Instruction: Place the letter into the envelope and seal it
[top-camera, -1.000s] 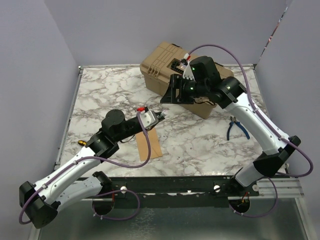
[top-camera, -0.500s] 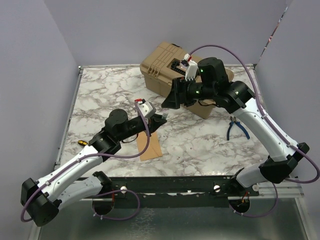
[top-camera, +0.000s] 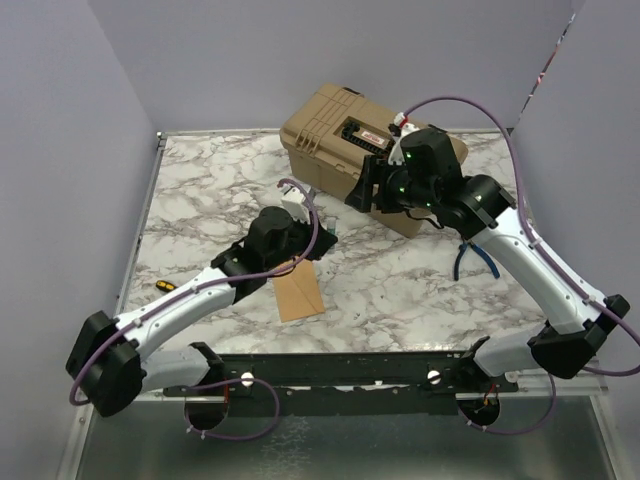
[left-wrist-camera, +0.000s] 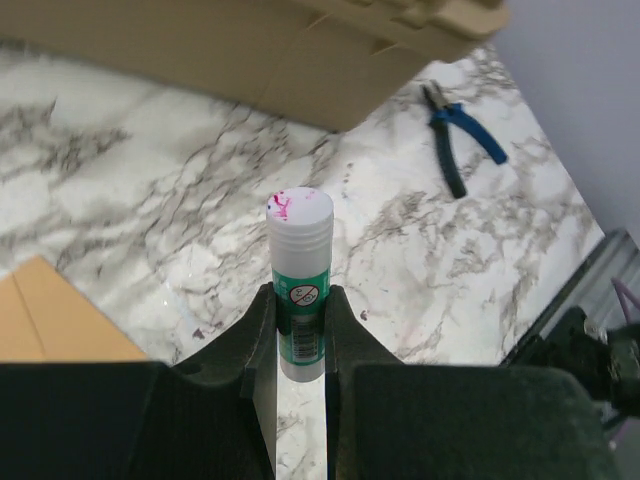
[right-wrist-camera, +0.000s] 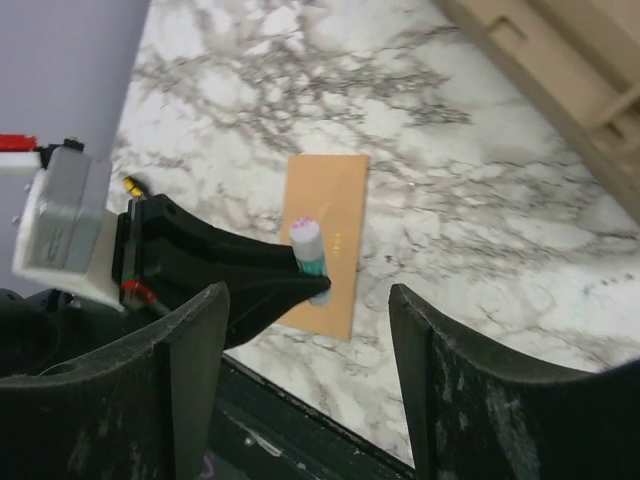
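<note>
left arm (top-camera: 200, 295) has shifted forward, hand (left-wrist-camera: 300, 302) pinching a glue stick (left-wrist-camera: 299, 225) narrowly.

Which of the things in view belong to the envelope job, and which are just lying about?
Job in hand:
- envelope, flat on the table
- glue stick, gripped in the left end effector, probably for sealing
- letter: not visible as a separate sheet

Lying about:
- blue pliers
- tan case
</note>
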